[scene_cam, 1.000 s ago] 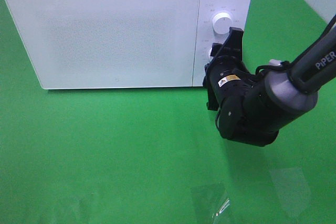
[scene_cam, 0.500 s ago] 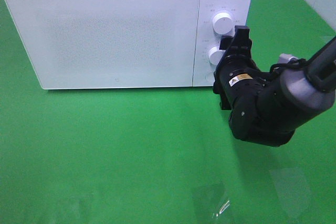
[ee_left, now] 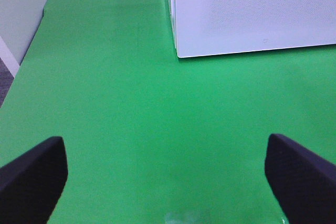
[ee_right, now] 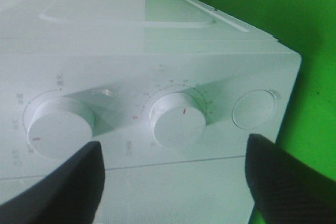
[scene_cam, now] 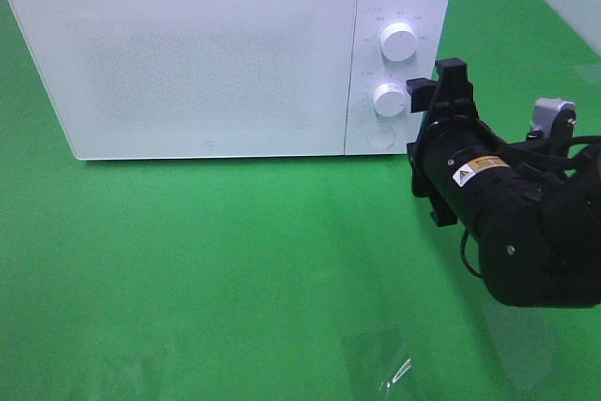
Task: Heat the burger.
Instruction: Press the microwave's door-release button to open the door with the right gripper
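The burger is out of view; the white microwave (scene_cam: 207,63) stands with its door shut. My right gripper (scene_cam: 434,82) hangs open just right of the control panel, level with the lower knob (scene_cam: 389,99) and a little away from it, holding nothing. In the right wrist view the gripper (ee_right: 173,182) faces that lower knob (ee_right: 177,120), with the upper knob (ee_right: 58,127) and a round button (ee_right: 254,109) on either side. My left gripper (ee_left: 167,182) is open and empty over the green mat, short of the microwave's corner (ee_left: 252,14).
A green mat (scene_cam: 235,269) covers the table. The upper knob (scene_cam: 399,42) and round button (scene_cam: 379,135) sit on the microwave's panel. A small clear wrapper-like scrap (scene_cam: 394,373) lies near the front edge. A pale wall (ee_left: 21,9) borders the mat.
My right gripper has drawn back to the right, off the lower knob, and its fingers have spread wider. The left gripper shows no change.
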Available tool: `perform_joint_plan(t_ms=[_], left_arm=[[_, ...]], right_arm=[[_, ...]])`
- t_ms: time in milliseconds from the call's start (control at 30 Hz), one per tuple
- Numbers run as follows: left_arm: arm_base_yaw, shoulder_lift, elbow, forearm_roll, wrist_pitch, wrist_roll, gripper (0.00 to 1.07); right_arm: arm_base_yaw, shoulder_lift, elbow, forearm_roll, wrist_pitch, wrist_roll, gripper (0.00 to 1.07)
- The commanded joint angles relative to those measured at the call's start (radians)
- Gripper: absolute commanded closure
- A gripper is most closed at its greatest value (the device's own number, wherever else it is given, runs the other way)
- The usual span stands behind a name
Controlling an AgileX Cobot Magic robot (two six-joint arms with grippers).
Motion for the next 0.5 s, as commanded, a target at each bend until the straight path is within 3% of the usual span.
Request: perform_joint_plan(t_ms=[33,267,500], left_arm=[[0.003,-0.024,-0.003,-0.002,-0.006,0.001,0.13],[0.003,-0.024,-0.003,-0.002,-0.006,0.001,0.13],[0.003,-0.024,-0.003,-0.002,-0.006,0.001,0.13]], right_arm=[[0.004,-0.041,0.035,-0.052,-0.181,-0.049,0.34],[0.003,-0.126,0.134,-0.161,-0.163,-0.145,0.36],[-0.001,-0.26,0.16,-0.213,0.091,-0.396,0.36]])
